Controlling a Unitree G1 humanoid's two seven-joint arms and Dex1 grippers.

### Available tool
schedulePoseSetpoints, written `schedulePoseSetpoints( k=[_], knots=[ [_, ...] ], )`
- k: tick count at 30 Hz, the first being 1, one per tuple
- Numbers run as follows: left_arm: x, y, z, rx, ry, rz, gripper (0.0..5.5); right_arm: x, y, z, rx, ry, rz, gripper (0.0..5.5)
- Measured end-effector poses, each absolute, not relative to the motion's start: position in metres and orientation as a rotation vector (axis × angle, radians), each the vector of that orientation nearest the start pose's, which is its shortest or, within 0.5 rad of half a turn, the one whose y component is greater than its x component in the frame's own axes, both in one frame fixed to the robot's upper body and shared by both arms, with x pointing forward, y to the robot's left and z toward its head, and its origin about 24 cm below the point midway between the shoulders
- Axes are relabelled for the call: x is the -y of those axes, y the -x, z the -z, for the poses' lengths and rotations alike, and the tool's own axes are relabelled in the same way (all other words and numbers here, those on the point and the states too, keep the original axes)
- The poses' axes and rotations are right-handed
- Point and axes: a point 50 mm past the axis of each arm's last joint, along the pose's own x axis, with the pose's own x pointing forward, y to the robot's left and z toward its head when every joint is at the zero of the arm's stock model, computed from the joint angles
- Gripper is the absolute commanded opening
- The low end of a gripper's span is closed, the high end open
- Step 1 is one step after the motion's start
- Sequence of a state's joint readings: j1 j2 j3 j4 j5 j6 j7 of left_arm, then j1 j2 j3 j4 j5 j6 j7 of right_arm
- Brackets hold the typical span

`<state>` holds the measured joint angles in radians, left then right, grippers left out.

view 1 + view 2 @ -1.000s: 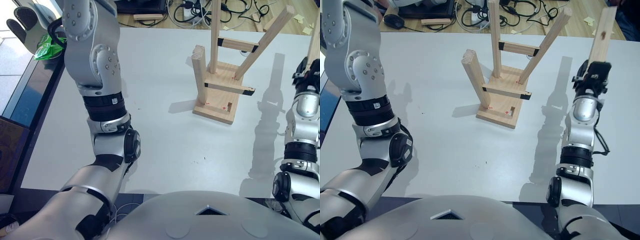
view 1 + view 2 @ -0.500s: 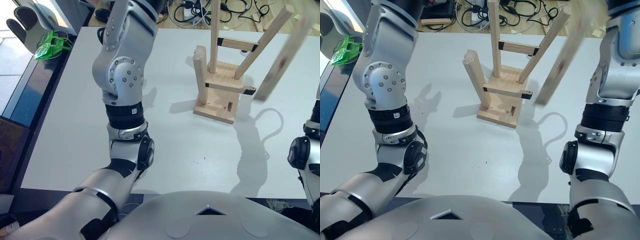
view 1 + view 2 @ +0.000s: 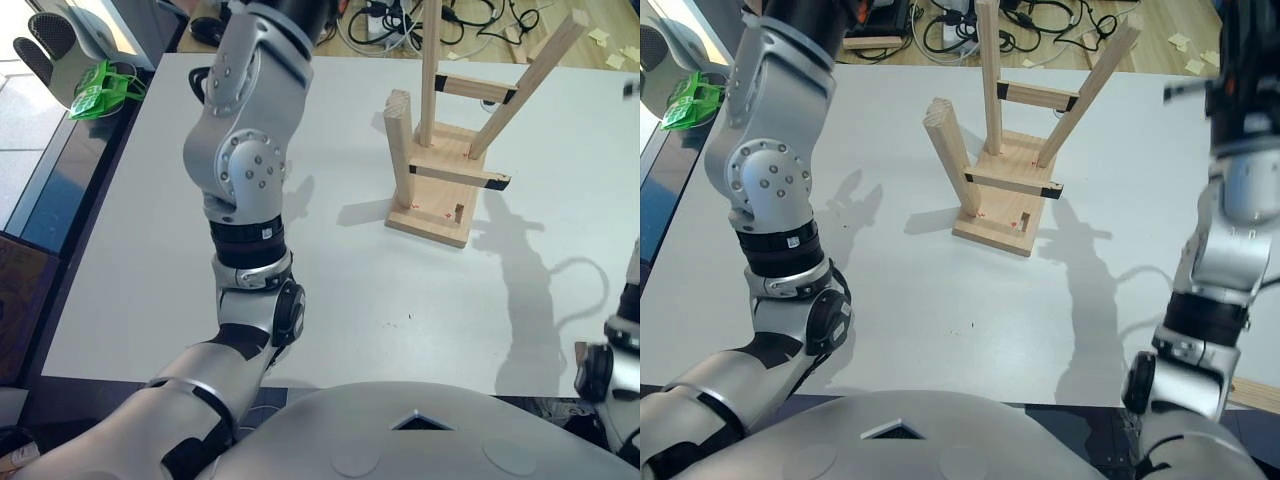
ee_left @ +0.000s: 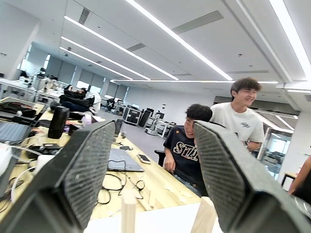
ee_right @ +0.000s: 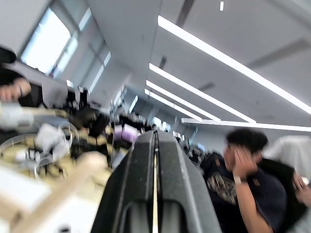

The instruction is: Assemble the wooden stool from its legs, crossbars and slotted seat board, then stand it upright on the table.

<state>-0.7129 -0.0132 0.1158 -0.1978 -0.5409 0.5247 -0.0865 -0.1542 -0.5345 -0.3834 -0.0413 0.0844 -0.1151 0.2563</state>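
The stool point(image 3: 445, 150) is standing upside down on the far right part of the table point(image 3: 330, 330), with its seat board point(image 3: 425, 228) lying flat on the white top. Small red marks point(image 3: 433, 215) are showing on the board beside the slots, too small to read. Black bands are wrapping the ends of the two crossbars point(image 3: 455, 176). Three legs are rising from the board: the near one point(image 3: 402, 150) is leaning a little, one point(image 3: 429, 70) is standing straight and is being cut off by the top edge, and one point(image 3: 525, 85) is slanting to the right. One slot point(image 3: 458, 212) at the board's near right corner is lying open.

The left arm point(image 3: 240, 170) is standing over the table's left half, bent at the elbow, with the forearm running up out of the frame. The left gripper point(image 4: 154, 145) is pointing out into the room. Its fingers point(image 4: 87, 170) are spread wide apart, and the tops of two wooden legs are peeking in under them.

The right arm point(image 3: 1230, 210) is raised at the table's right edge, its upper end blurred and cut off. The right gripper point(image 5: 155, 145) is pressed together, with only a thin seam showing between the fingers. A blurred wooden bar point(image 5: 53, 187) is lying beside it — which piece it is, I cannot tell.

A green packet point(image 3: 97, 88) is lying beside the table's far left corner, its print too small to make out.
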Motion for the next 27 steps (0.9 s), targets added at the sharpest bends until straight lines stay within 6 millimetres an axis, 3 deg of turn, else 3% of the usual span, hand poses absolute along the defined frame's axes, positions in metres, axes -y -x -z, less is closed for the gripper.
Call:
schedulePoseSetpoints(
  k=[2, 5, 11, 17, 20, 23, 27],
  knots=[
    [-0.090, -0.317, -0.240, 0.339, 0.441, 0.512, 2.99, 0.310, -0.251, -0.156, 0.278, 0.471, 0.130, 0.03],
    [-0.086, -0.316, -0.240, 0.345, 0.448, 0.518, 2.99, 0.314, -0.259, -0.154, 0.253, 0.461, 0.138, 0.03],
    [-0.088, -0.323, -0.235, 0.364, 0.432, 0.468, 2.99, 0.332, -0.283, -0.184, 0.302, 0.501, 0.181, 0.03],
    [-0.089, -0.315, -0.216, 0.339, 0.420, 0.436, 2.99, 0.398, -0.288, -0.219, 0.248, 0.610, 0.366, 0.03],
    [-0.093, -0.315, -0.211, 0.333, 0.426, 0.400, 2.99, 0.420, -0.283, -0.235, 0.233, 0.654, 0.442, 0.03],
    [-0.093, -0.315, -0.212, 0.355, 0.423, 0.384, 2.99, 0.424, -0.282, -0.249, 0.269, 0.668, 0.461, 0.03],
    [-0.090, -0.315, -0.212, 0.368, 0.436, 0.375, 2.99, 0.424, -0.284, -0.247, 0.268, 0.666, 0.457, 0.03]
  ],
)
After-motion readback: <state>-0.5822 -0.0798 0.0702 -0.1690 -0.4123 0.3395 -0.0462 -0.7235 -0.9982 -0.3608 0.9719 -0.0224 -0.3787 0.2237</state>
